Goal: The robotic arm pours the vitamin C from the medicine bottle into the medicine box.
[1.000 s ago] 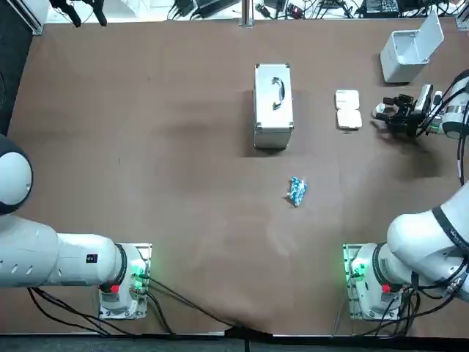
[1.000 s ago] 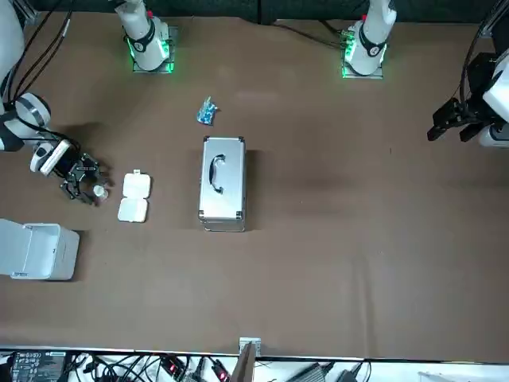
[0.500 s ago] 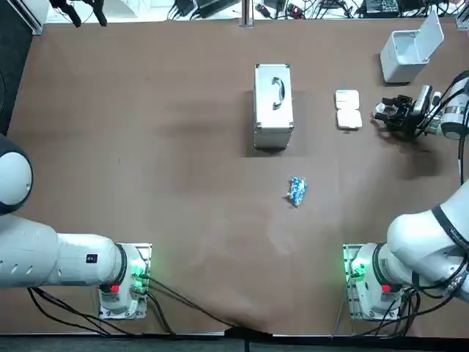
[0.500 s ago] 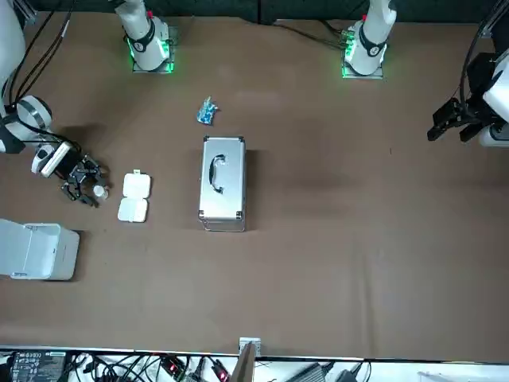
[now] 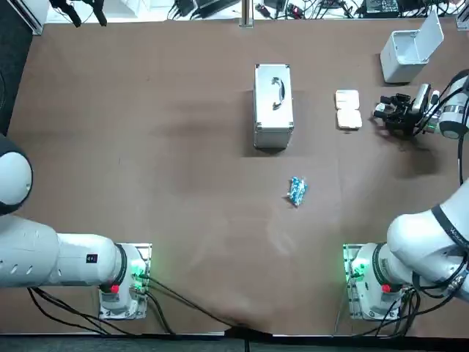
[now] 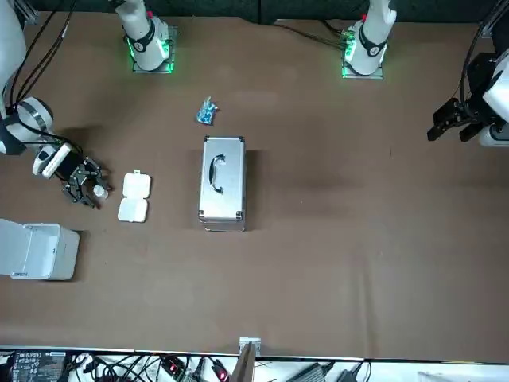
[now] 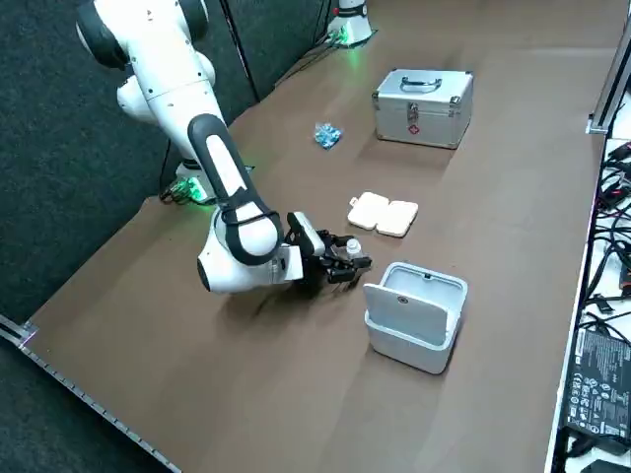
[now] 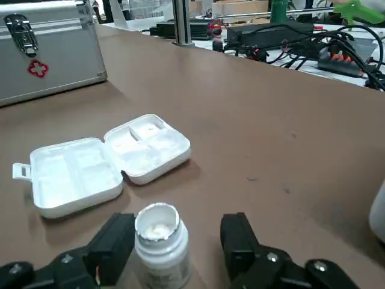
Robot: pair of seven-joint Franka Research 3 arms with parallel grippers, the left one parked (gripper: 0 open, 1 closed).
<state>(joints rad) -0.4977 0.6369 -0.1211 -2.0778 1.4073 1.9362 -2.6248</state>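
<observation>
Top view shows the brown bench [image 5: 146, 147] with a metal case [image 5: 273, 105] near the middle of its far half and a white bin [image 5: 407, 53] with its lid up at the far right corner. Between the case and the bin lies the pill box [image 5: 348, 109], open flat. The right pincer [image 5: 388, 111] sits low just to the right of it.

From the wrist camera, the pill box [image 8: 102, 159] shows two halves, and the divided one, away from the small tab, looks like the target for the pour. The pincer [image 8: 175, 224] is spread wide and holds nothing. Its fingers [image 8: 114, 241] stand either side of the bottle [image 8: 157, 241]: one is close against it, the other has a clear gap.

The bottle stands upright on the bench, near the pill box but not touching it. It has no cap, and something pale shows inside its neck.

The step in hand appears to be the grasp. To do it well, the fingers should probably centre on the bottle first, so that closing does not shove it sideways and tip it. They should then clamp on the body below the rim. Since the mouth is open, the bottle needs to stay upright while it is lifted and carried. The tilt should be slow, and only once the mouth is over the divided half.
</observation>
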